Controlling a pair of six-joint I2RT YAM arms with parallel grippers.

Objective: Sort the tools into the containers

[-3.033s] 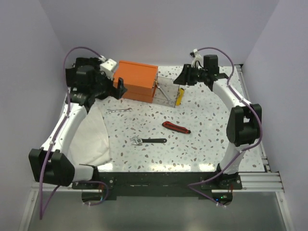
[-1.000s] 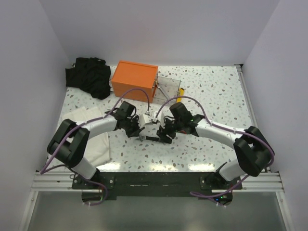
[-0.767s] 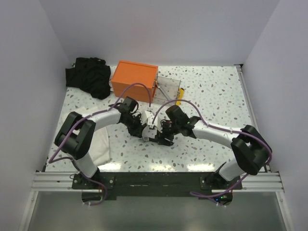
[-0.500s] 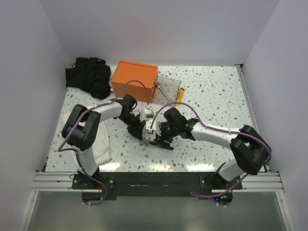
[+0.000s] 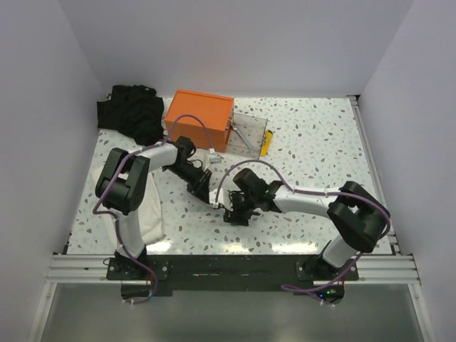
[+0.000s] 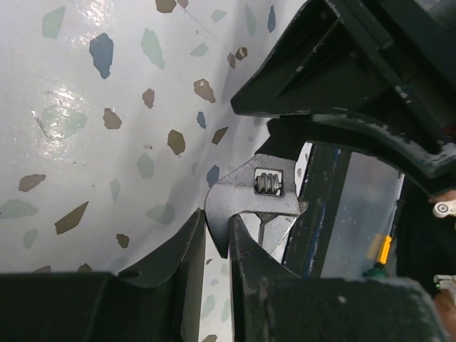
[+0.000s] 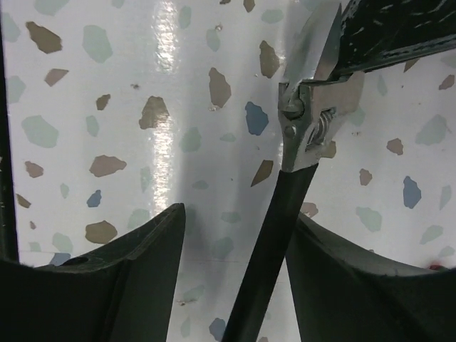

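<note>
The nearer container, a clear tray (image 5: 249,118), stood on the table (image 5: 313,149) touching the right end of the orange box (image 5: 199,117). Only faint lines showed through its walls, and I could not tell whether a tool lay inside. A yellow utility knife (image 5: 265,147) leaned at the tray's right near corner. Whether it sat inside the wall or against the outside could not be told. The orange box was closed on top, so its contents were hidden.

The dark-handled wrench (image 7: 273,228) was held tilted over the speckled table by the left gripper, in the near middle between the two grippers and well apart from the tray. Its silver head pointed toward the left arm's side. A white cloth (image 5: 146,206) lay by the near left edge, partly under the left arm (image 5: 153,155). A black cloth bundle (image 5: 132,114) sat in the far left corner, beside the box.

The right gripper (image 7: 239,217) was low over the wrench's black handle. Its fingers were spread wide to either side of the handle, which ran close along the right finger and stood clear of the left one. The right arm (image 5: 306,199) reached leftward across the near table. The left gripper (image 6: 217,231) came in from the far left, its fingers pinched narrowly on the tip of the wrench's silver jaw. Its dark finger showed just over the wrench head in the right wrist view, so the two grippers crowded each other.
</note>
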